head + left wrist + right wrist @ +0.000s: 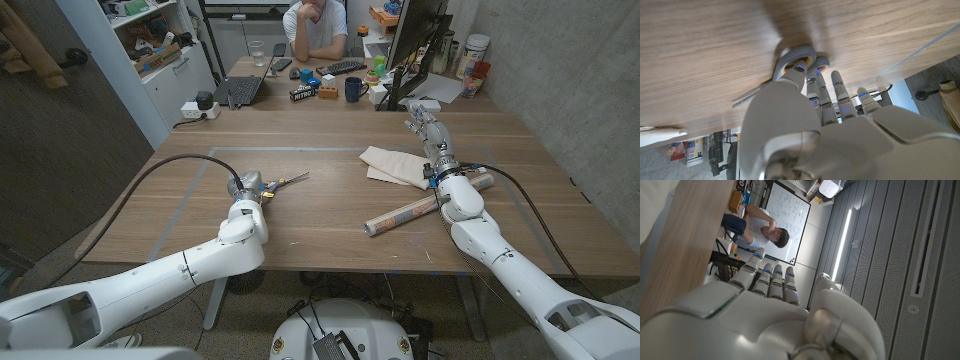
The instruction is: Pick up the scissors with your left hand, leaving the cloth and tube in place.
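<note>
While the left hand (250,188) touches the scissors (283,181) handles near the table's (330,225) middle, whether it grips them is unclear; it should squeeze both loops, then lift straight up, away from the cloth (392,165) and tube (408,212).

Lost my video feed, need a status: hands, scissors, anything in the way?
Left robot hand on the scissors, fingers at the handles; lift not confirmed. Right robot hand open, idle past the cloth. Tube well clear.
</note>
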